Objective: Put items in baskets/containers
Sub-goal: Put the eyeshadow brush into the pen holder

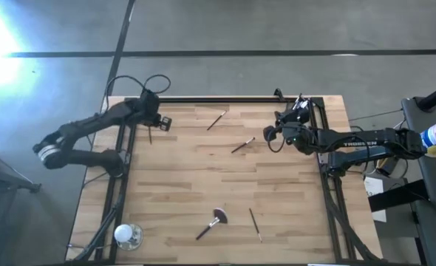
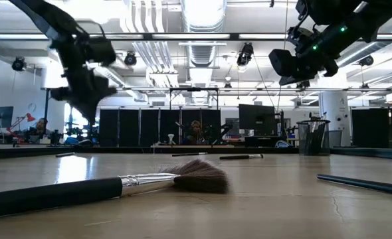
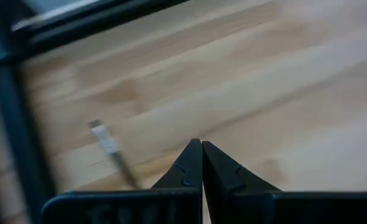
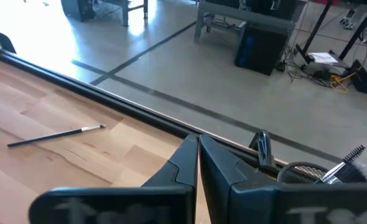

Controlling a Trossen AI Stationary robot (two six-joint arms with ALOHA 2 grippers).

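Observation:
Several slim makeup brushes lie flat on the wooden table: one (image 1: 216,120) near the far edge, one (image 1: 242,145) in the middle, a fan-headed brush (image 1: 210,224) (image 2: 116,186) and a thin dark one (image 1: 255,224) (image 2: 365,184) near the front. A short brush (image 1: 150,134) (image 3: 112,152) lies just beside my left gripper (image 1: 151,122) (image 3: 201,148), which is shut and hovers above the table's far left part. My right gripper (image 1: 270,137) (image 4: 198,142) is shut and empty, raised above the table near the dark mesh cup (image 1: 301,109) (image 4: 305,171) (image 2: 313,136). That cup stands at the far right corner with brushes in it.
A clear rounded glass object (image 1: 127,235) stands at the near left corner. A dark metal frame (image 1: 203,99) runs along the table's far edge and down both sides. Bare wood lies between the scattered brushes.

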